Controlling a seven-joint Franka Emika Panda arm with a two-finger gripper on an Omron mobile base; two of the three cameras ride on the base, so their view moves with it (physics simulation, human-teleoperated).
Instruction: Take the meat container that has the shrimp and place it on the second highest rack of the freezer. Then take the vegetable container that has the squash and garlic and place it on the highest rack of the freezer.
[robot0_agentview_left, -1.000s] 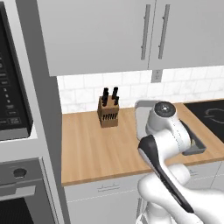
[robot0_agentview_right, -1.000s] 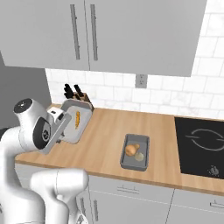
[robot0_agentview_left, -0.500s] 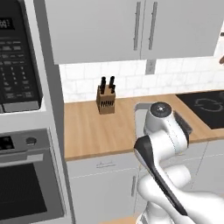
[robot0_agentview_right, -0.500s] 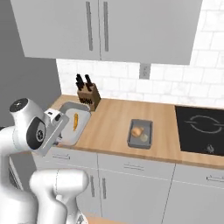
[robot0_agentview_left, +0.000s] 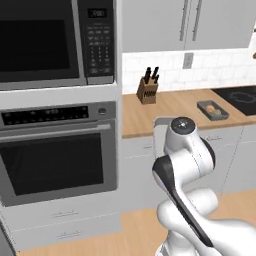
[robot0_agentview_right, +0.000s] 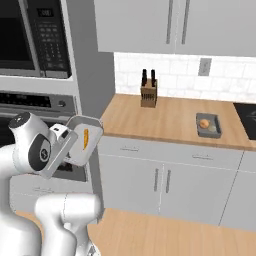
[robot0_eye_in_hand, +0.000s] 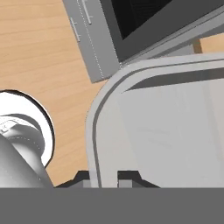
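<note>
My gripper (robot0_eye_in_hand: 105, 177) has its two dark fingertips (robot0_eye_in_hand: 127, 176) pinched on the rim of the grey meat container (robot0_agentview_right: 82, 140), which I see held roughly level beside the arm with an orange shrimp (robot0_agentview_right: 85, 138) inside. It hangs in front of the wall oven (robot0_agentview_left: 57, 152), off the end of the wooden counter (robot0_agentview_right: 165, 117). Farther along that counter sits the vegetable container (robot0_agentview_right: 208, 125), well apart from the knife block (robot0_agentview_right: 148, 92).

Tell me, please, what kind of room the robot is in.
A home kitchen, rendered in simulation. A black-glass wall oven sits under a built-in microwave, and a wooden counter carries a knife block beside a black cooktop.
</note>
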